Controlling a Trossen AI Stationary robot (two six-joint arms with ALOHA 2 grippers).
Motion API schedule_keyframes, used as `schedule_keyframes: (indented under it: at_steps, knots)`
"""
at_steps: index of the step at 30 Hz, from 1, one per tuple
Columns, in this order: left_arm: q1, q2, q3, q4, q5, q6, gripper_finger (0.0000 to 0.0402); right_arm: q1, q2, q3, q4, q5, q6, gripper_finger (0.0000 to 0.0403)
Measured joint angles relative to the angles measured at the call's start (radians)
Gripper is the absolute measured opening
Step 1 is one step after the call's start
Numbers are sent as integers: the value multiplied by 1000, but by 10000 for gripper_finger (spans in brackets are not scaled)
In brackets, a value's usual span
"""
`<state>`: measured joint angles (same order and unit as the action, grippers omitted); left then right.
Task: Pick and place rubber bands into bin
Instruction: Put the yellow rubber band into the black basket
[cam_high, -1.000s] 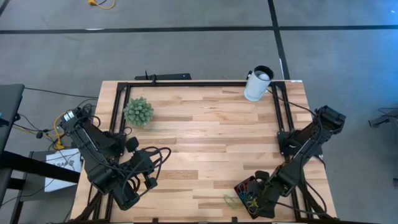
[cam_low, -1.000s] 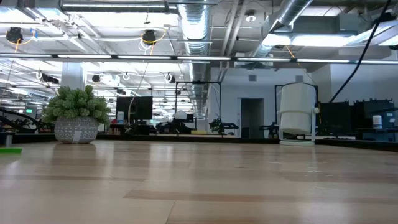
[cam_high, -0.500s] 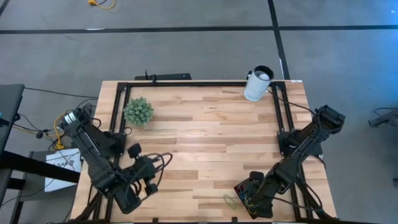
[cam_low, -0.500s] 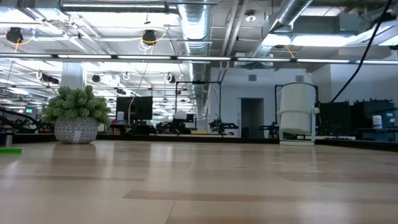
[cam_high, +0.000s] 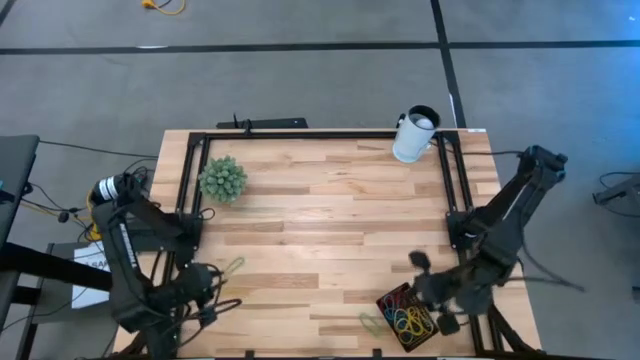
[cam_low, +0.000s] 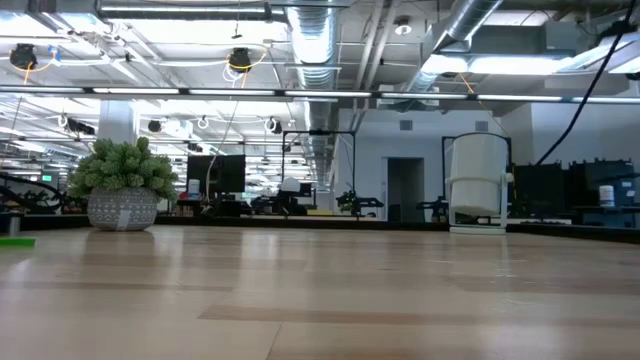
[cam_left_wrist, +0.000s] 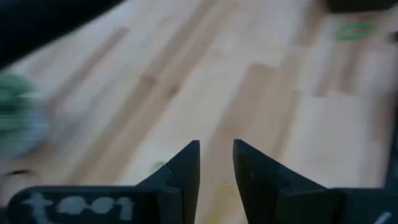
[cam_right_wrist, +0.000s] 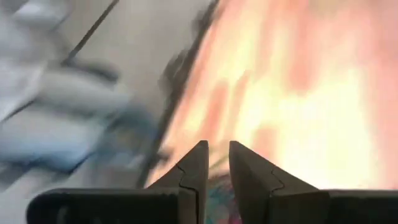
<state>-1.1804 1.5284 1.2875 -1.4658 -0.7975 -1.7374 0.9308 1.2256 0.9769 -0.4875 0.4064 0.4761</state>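
The black bin (cam_high: 405, 314) sits near the table's near right edge with several coloured rubber bands (cam_high: 408, 320) heaped in it. A green band (cam_high: 371, 322) lies flat on the wood just left of the bin, also seen as the green band (cam_left_wrist: 357, 30) in the left wrist view. A pale green band (cam_high: 232, 266) lies at the near left. My right gripper (cam_high: 428, 283) hovers above the bin's far right side, open, nothing between its fingers. My left gripper (cam_high: 212, 292) is well above the table at the near left, open and empty, just short of the pale band.
A small potted plant (cam_high: 222, 178) stands at the far left and a white cup (cam_high: 413, 135) at the far right corner. Black frame rails (cam_high: 190, 170) run along the table's left, far and right sides. Bare wood lies in the middle.
My right gripper has risen off the bin and tipped back toward the table's right, uncovering the bands inside. My left arm has swung toward the table's near left corner and sunk lower, uncovering the pale green band.
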Motion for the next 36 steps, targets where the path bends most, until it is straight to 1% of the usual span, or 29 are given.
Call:
schedule_keyframes:
  at_steps: [2,4,5,6,9,11,13,15,16,17,20,23,26,28,31,34,36]
  knots:
    - [-15,6,-44,109,-19,-3,85,24,-36,1,1,191,-45,58]
    - [-15,22,-90,218,18,-3,85,44,-49,1,-3,349,-58,58]
    - [-15,30,-113,271,48,-2,85,50,-50,1,-6,398,-59,58]
    - [-14,41,-137,316,68,-5,85,54,-48,1,-8,422,-59,58]
    - [-10,87,-206,415,107,-91,85,57,-23,1,-5,427,-58,58]
    - [0,124,-243,436,159,-179,85,57,1,1,-11,398,-61,58]
    - [15,166,-267,409,259,-254,85,57,9,-1,-30,354,-67,58]
    - [27,203,-282,378,373,-309,85,57,-3,-1,-35,333,-68,58]
    - [31,220,-290,383,420,-323,85,57,-16,-1,-34,331,-75,58]
    - [34,232,-295,397,444,-323,85,57,-32,-1,-35,329,-93,58]
    - [36,251,-295,477,438,-266,85,69,-114,-1,-36,329,-179,58]
    - [37,251,-295,505,419,-217,85,73,-239,0,-49,332,-250,58]
    - [37,251,-296,503,409,-221,85,61,-375,0,-89,356,-265,58]
    - [37,251,-308,501,396,-243,85,48,-447,-11,-86,361,-246,58]
    - [38,251,-342,519,366,-280,85,23,-529,-116,3,356,-224,58]
    - [49,249,-381,566,359,-281,85,10,-581,-282,99,350,-210,58]
    - [58,244,-400,603,357,-260,85,1,-606,-389,218,347,-187,58]
